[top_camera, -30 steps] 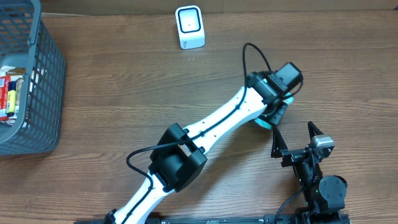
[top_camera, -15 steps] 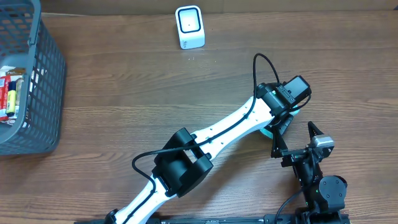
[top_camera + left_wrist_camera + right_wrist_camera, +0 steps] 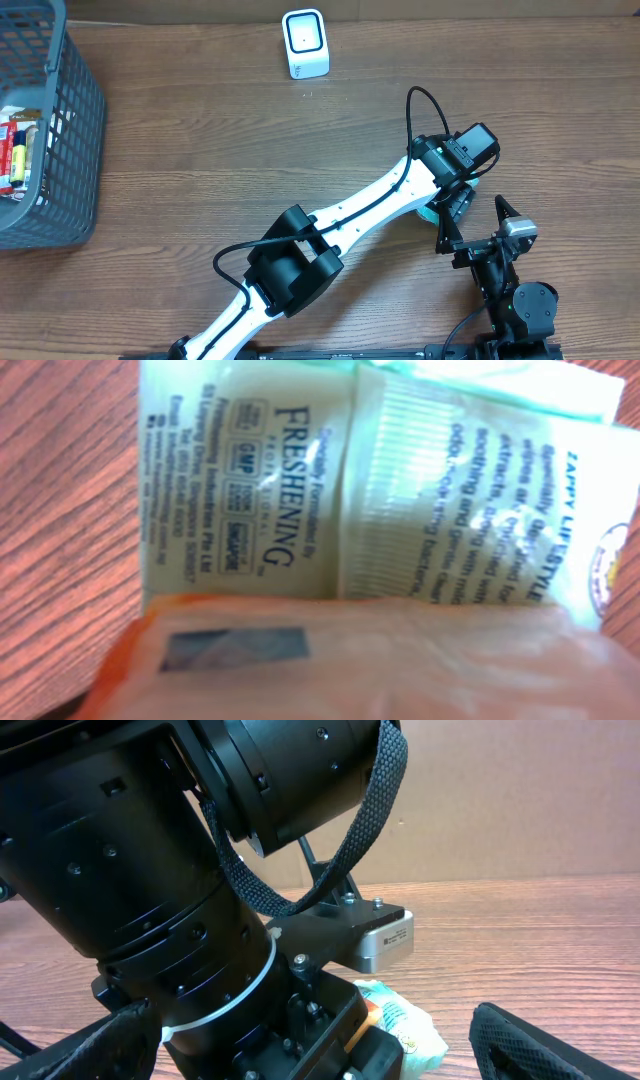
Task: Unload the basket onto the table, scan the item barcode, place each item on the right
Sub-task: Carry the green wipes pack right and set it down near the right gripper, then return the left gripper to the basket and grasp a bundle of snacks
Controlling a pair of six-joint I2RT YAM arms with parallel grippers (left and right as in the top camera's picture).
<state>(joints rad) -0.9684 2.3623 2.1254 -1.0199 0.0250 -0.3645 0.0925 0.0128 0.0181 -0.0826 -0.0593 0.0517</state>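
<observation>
A: Left gripper [image 3: 452, 206] sits low over the wipes packet [image 3: 400, 480]. Cannot tell its jaw spread, the close view is blurred. The arm runs diagonally from near-left, wrist bent down.
B: Packet lies flat on the surface [image 3: 200, 150], right side. Right gripper [image 3: 470, 215] just near of it, jaws wide, empty.

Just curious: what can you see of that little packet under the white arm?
The packet is a flat, glossy, pale-green sachet printed with "FRESHENING" and small dark text, with a ribbed seam across it. It lies on the wooden table, mostly hidden from above by the left arm. A blurred orange shape overlaps one edge.
</observation>
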